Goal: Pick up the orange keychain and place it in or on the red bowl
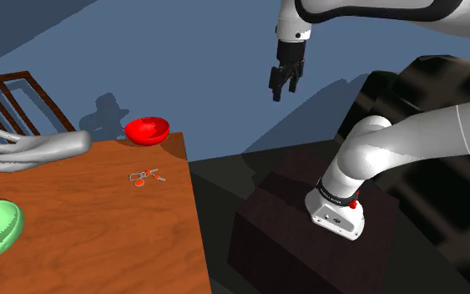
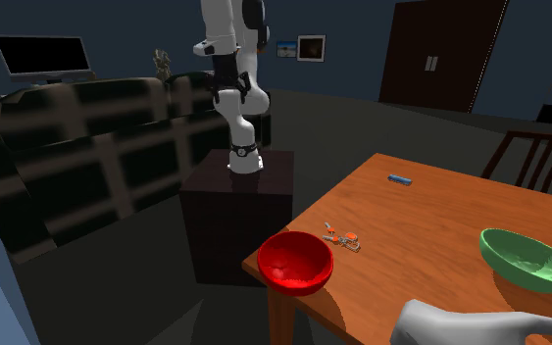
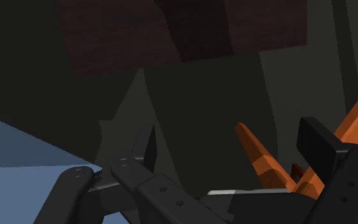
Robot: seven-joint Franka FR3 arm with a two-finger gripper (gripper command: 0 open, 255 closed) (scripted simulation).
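Lying flat on the table [image 1: 99, 242], the keychain [image 1: 147, 177] is not picked up yet, so the whole task is left to do.

Seen from the shoulder view, the keychain comes first. It lies close to the table edge that faces the stand [image 1: 308, 242], a little inward from it. It is a small, thin thing with orange parts and pale grey ones, and because it lies so flat I judge it is not easy to grasp. Behind it, at the far corner of this same edge, stands the red bowl [image 1: 147, 129], with nothing inside as far as I can see. The two are near each other but do not touch. Farther away, beyond the edge, the gripper [image 1: 283, 93] hangs high in the air, well apart from the keychain, with its jaws apart and nothing between them. In my judgement, what is left is to come down, grasp, lift, carry and release.
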